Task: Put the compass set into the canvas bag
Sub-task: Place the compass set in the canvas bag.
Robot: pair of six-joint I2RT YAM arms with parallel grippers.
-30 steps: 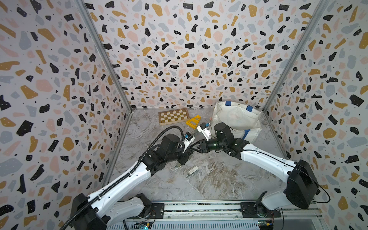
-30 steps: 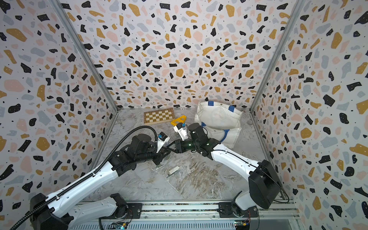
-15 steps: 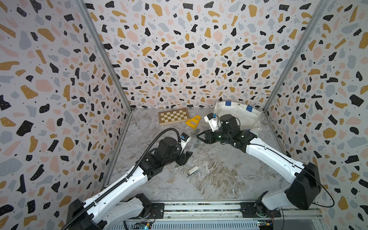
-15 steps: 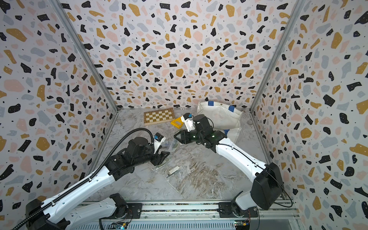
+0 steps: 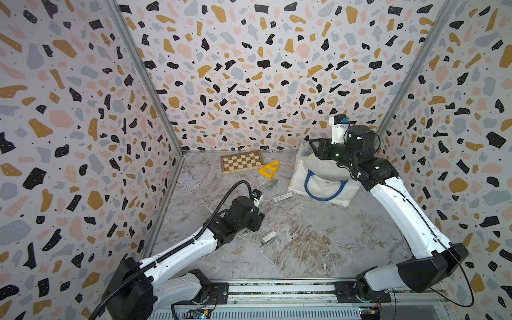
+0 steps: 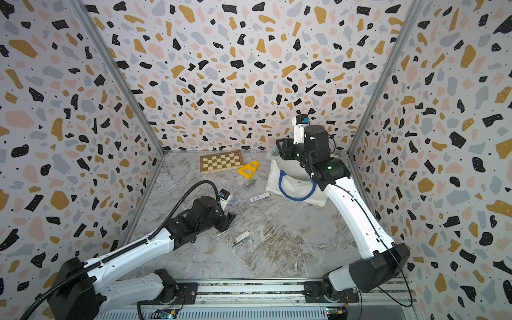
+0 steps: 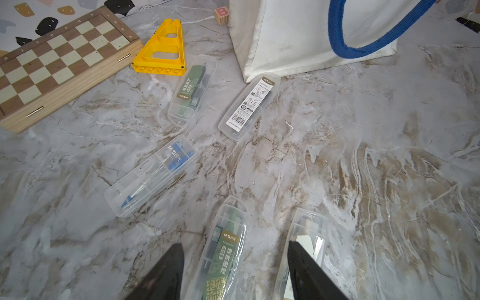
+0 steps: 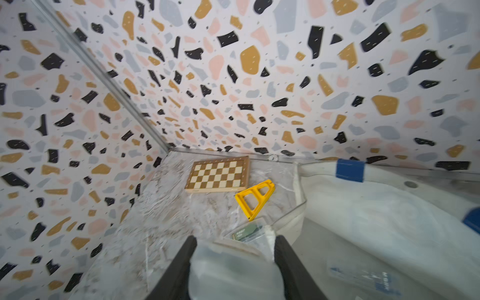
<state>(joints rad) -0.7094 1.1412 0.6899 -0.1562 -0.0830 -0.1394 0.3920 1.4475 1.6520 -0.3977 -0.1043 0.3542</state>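
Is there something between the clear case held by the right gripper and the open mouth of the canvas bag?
Nothing visible does. The right gripper holds the clear compass case at the rim of the canvas bag, and the mouth gapes open beside it. A second case, blurred, seems to lie inside.

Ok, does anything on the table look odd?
Slightly: the clear plastic compass case beside the white canvas bag lies barcode side up, while the green-labelled clear case next to it lies front up.
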